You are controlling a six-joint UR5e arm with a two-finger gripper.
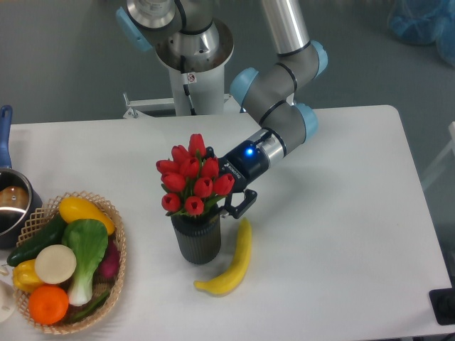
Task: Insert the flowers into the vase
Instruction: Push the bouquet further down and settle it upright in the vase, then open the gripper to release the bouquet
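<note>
The flowers [190, 177] stand with their stems down in the mouth of the vase [197, 238], the red buds bunched just above its rim and leaning slightly toward 11 o'clock. The vase sits upright near the middle of the white counter [341, 213]. The tool [226, 204] reaches in from 2 o'clock of the bunch, at the level of the stems just under the buds; one dark finger [240, 207] shows to the right of the blooms, but the other is hidden behind them, so I cannot tell whether the tool grips the stems or stands apart from them. A blue light glows on the wrist just behind it. A banana [232, 260] lies on the counter at 4 o'clock of the vase, just beside its base — whether touching it is unclear. Well away at 9 o'clock, a wicker basket [114, 280] holds vegetables and fruit, and a metal pot [13, 206] with a blue handle sits at the counter's left edge.
</note>
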